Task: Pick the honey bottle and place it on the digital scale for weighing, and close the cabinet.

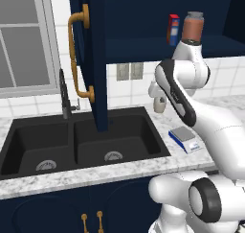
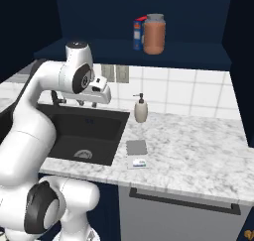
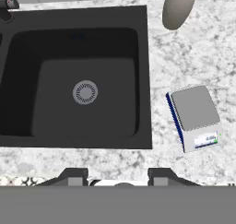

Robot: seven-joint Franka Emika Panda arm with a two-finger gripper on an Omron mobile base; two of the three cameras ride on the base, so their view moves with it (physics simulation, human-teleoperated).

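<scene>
The cabinet (image 1: pixel 143 21) stood open, its navy door (image 1: pixel 91 54) swung out over the sink with the long brass handle (image 1: pixel 76 54) facing the window side. On its shelf stood 2 things: the honey bottle (image 2: pixel 154 34), upright with its long axis vertical and grey cap on top, and just beside it a small red-and-blue box (image 2: pixel 138 34), also upright. Both sat well above the gripper (image 3: pixel 117 174) and beyond it.

The gripper hung over the front edge of the sink (image 3: pixel 73 75), looking straight down, its 2 fingers spread apart with nothing between them. Below it, the near basin held only its round drain (image 3: pixel 85 91). The digital scale (image 3: pixel 193 117) lay flat on the marble counter (image 3: pixel 184 48) just off to the hand's side, close to the basin's edge, top plate bare and display end toward the counter's front. A cream soap dispenser (image 2: pixel 141 109) stood upright farther back by the tiled wall.
</scene>
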